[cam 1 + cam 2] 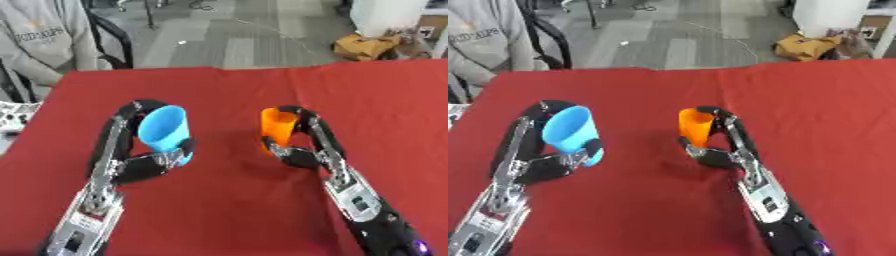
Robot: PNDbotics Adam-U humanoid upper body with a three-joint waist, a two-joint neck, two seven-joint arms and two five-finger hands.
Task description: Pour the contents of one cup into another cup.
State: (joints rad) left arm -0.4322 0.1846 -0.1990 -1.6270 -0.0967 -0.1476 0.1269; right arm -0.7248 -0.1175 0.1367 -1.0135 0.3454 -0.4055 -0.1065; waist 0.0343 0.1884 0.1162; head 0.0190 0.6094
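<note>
From the left eye, a red table [227,200] fills most of the scene. The left hand [144,162] comes up from seven o'clock and is wrapped round a blue cup [164,128], fingers arching over its far side and the thumb pressed against its base. The blue cup sits left of centre, at about nine o'clock, mouth tilted toward the camera. The right hand [302,150] reaches in from five o'clock and grasps an orange cup [278,126], fingers curved behind it, thumb low on its near side. That cup stands just right of centre, roughly upright. The two cups are apart, bare cloth between them. What is inside either cup I cannot tell.

From the right eye, the same layout sits further left. The blue cup [570,130] lies at nine o'clock in the left hand [544,167], and the orange cup [695,127] stands near the centre in the right hand [719,152]. Grey floor [667,35] shows at twelve o'clock beyond the table.
</note>
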